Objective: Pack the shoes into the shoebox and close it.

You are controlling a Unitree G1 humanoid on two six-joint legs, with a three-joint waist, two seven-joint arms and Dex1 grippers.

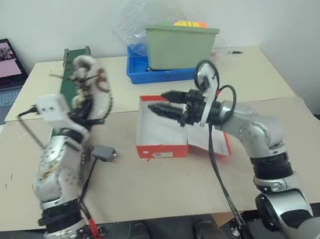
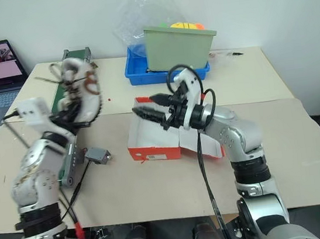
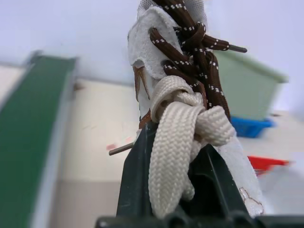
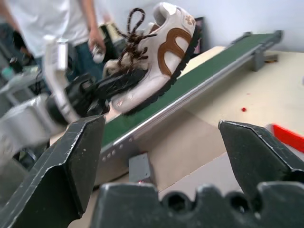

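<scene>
1. Left eye view: left claw [image 1: 87, 105] clamped on one shoe [image 1: 92, 87], held aloft above the green conveyor [image 1: 72, 54], left of the shoebox [image 1: 162, 132].
2. Shoebox: red, lid open, white interior; sits mid-worktop [image 1: 157, 185].
3. Right claw [image 1: 167, 104]: jaws spread wide, empty, hovering over the box.
4. Step in hand: carrying the shoe boxward.
5. Next move, judged: pass the shoe to the right claw.
</scene>
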